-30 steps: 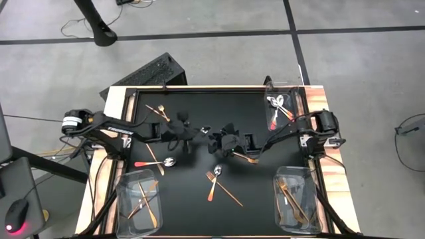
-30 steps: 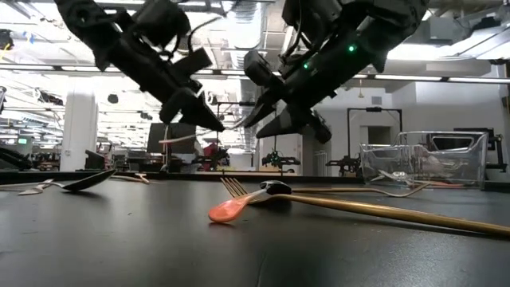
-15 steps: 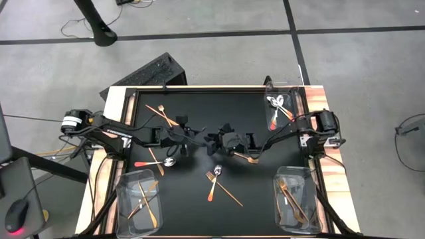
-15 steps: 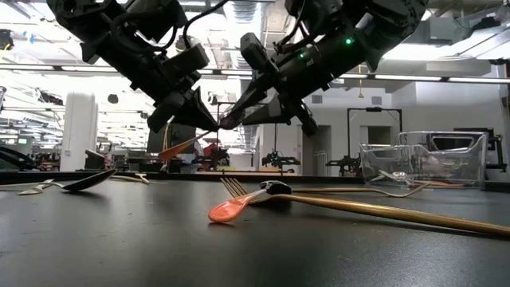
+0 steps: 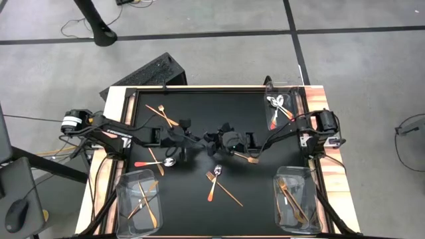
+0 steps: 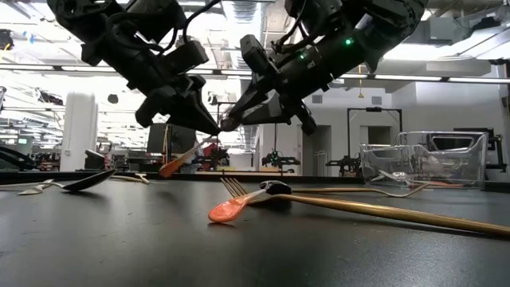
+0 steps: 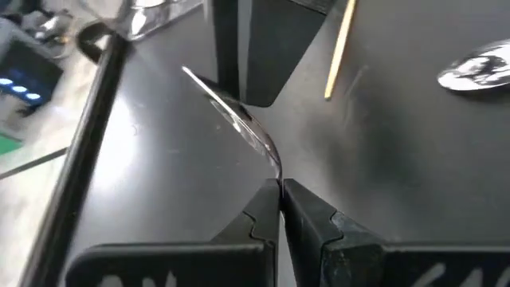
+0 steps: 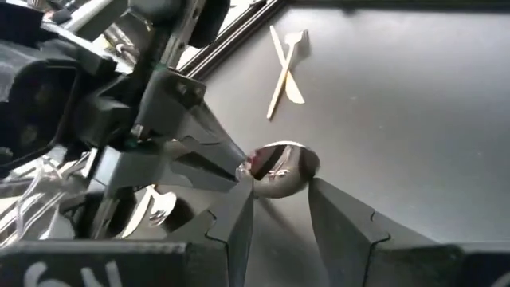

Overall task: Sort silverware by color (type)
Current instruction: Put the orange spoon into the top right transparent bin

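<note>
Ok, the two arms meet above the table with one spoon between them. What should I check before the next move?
1. Left gripper shut on the spoon: ok.
2. Spoon bowl sits between the right gripper's open jaws: ok.
3. Right gripper holds the spoon: not ok, not yet closed.
4. Spoon is clear of the table: ok.
5. Far right bin has room: cannot tell.

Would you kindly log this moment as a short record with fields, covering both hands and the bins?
left hand: shut on the red-handled spoon, held above mid-table
right hand: open, fingers either side of that spoon's bowl
handover: not yet done
loose on mat: another red-handled spoon, gold stick, more pieces on the left
bins: three clear bins, each holding cutlery
</note>
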